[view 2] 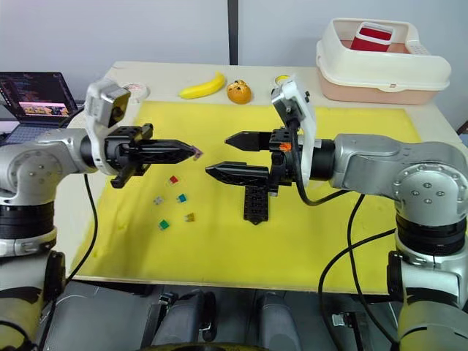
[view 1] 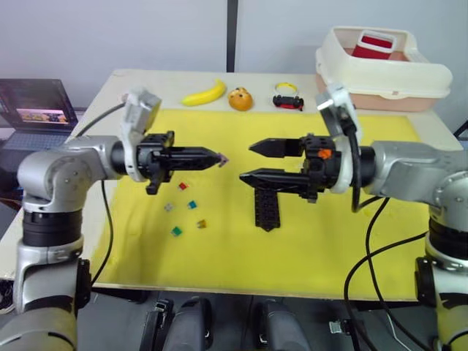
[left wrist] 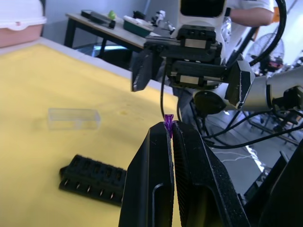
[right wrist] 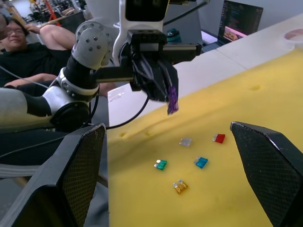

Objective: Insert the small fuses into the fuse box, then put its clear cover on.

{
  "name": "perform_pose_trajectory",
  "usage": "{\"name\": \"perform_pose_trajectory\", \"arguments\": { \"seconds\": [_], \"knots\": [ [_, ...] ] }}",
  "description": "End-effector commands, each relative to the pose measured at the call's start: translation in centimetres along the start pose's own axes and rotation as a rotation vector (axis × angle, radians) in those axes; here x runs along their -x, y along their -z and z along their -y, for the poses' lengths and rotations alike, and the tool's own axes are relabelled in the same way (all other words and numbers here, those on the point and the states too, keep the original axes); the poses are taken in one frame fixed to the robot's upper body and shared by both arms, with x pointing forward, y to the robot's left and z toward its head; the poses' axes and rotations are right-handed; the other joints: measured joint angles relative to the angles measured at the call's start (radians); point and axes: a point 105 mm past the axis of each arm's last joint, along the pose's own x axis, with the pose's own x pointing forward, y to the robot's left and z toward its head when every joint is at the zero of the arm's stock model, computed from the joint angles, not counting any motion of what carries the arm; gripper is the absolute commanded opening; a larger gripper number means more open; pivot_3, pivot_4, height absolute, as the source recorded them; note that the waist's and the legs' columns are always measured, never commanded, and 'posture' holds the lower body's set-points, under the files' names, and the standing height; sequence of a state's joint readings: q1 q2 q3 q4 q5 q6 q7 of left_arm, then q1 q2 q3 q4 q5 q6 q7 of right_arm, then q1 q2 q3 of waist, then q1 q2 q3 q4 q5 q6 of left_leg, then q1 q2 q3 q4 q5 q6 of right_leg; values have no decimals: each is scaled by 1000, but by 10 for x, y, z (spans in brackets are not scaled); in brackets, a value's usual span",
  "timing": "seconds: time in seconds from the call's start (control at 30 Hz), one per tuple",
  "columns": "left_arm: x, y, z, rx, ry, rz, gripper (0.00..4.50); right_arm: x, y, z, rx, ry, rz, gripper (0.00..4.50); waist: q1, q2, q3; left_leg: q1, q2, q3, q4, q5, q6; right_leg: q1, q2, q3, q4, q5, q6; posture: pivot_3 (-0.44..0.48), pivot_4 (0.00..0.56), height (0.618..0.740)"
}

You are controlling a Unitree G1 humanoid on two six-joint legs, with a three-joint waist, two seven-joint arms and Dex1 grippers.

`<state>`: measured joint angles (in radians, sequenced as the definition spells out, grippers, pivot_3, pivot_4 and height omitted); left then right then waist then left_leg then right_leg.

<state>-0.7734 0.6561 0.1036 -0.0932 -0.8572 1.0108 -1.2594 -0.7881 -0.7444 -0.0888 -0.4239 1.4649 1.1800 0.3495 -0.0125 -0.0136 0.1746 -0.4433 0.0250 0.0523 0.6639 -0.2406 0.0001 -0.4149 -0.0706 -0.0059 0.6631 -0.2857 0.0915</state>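
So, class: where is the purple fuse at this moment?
The purple fuse is pinched at the tips of the left end effector, held in the air above the yellow mat, facing the open right end effector, with the fuse box below it.

banana (view 1: 204, 93) | orange (view 1: 240, 99) | toy car (view 1: 288, 101) | cream bin (view 1: 380, 72) | laptop (view 1: 35, 106) | yellow mat (view 1: 329, 234)

Left arm: you have it bent at the elbow, forearm level and reaching inward toward the middle.
Left pincer (view 1: 218, 158): your two fingers are pressed together, pinching a purple fuse (left wrist: 168, 124) at their tips.
Right arm: you hold it level too, reaching inward to face the left one.
Right pincer (view 1: 247, 162): your fingers are spread wide, one above the other, holding nothing.
Spacing: your two pincers point at each other, tips near but apart.
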Motion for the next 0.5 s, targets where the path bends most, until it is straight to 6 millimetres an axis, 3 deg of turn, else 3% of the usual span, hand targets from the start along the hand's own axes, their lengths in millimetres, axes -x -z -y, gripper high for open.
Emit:
{"name": "perform_pose_trajectory", "arguments": {
  "seconds": [0.03, 0.27, 0.37, 0.43, 0.5],
  "knots": [
    [-7, -16, 3, -85, 27, 26, 23, -4, -9, -7, 13, -28, 27, 4500, 0, 0, 0, 0, 1, 0, 0, 0, 0, 0, 1, 0, 0, 0, 0, 0, 150, 740],
    [-15, -18, 1, -110, 50, 41, 23, -7, -8, -2, -13, -4, 17, 4500, 0, 0, 0, 0, 4, 0, 0, 0, 0, 0, 6, 1, 0, 0, 0, 0, 150, 740],
    [-17, -16, 1, -116, 53, 31, 0, -8, -8, -2, -17, 1, 22, 3665, 0, 0, 0, 0, 4, 0, 0, 0, 0, 0, 6, 1, 0, 0, 0, 0, 150, 740],
    [-16, -15, 1, -116, 50, 28, 0, -8, -9, -2, -15, 4, 22, 2658, 0, 0, 0, 0, 5, 0, 0, 0, 0, 0, 6, 1, 0, 0, 0, 0, 150, 740],
    [-15, -14, 0, -115, 46, 25, 0, -9, -9, -1, -16, 6, 23, 2658, 0, 0, 0, 0, 5, 0, 0, 0, 0, 0, 7, 1, 0, 0, 0, 0, 150, 740]
  ]
}}
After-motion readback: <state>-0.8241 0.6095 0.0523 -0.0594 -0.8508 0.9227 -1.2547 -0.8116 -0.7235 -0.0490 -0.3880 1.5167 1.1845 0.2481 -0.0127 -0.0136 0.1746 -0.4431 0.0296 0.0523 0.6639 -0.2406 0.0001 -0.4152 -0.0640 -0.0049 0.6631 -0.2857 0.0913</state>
